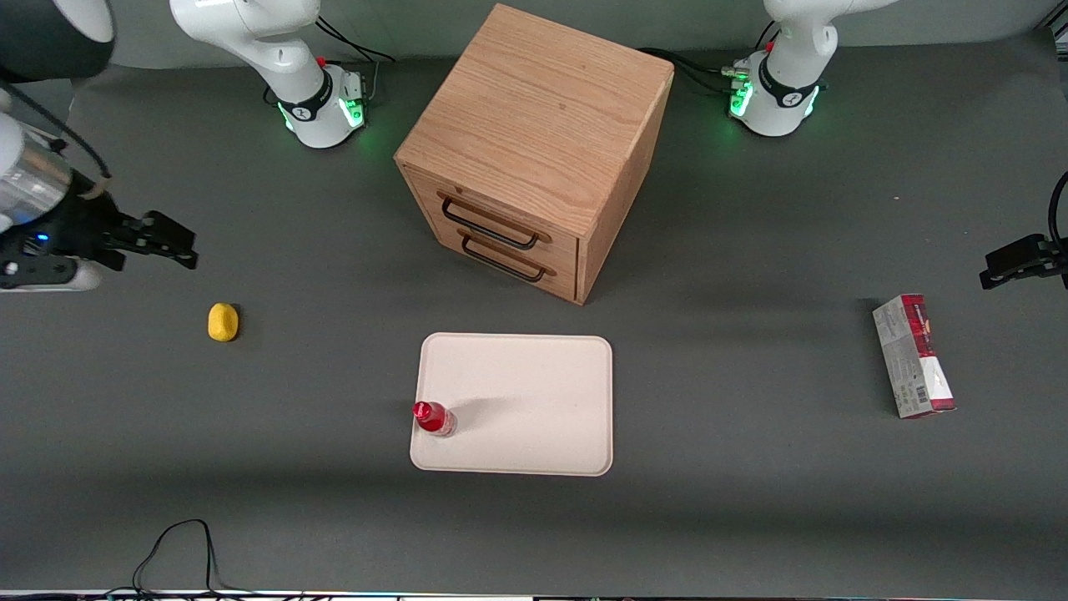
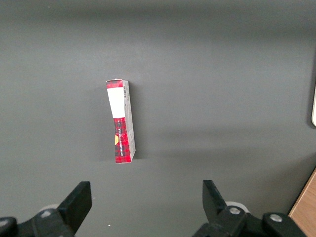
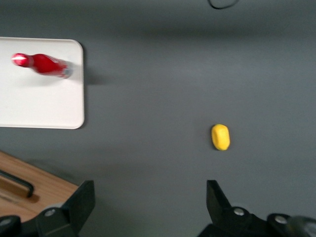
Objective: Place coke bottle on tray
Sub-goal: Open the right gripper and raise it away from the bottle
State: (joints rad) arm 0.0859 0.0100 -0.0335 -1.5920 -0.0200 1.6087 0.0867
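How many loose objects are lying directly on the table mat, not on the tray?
2: the yellow lump below the open gripper at the working arm's end; the red-and-grey carton at the parked arm's end. Drawers may hide more.

Dark grey tabletop (image 1: 751, 501) carries three bystanders. Wooden drawer cabinet (image 1: 534, 142) stands mid-table, turned at an angle, two drawers with dark bar handles (image 1: 492, 225) facing the front camera. Yellow lemon-like lump (image 1: 223, 322) lies alone toward the working arm's end. Red-and-grey carton (image 1: 914, 356) lies flat toward the parked arm's end, well apart from the cabinet. A black cable (image 1: 179, 542) loops at the tabletop's near edge.
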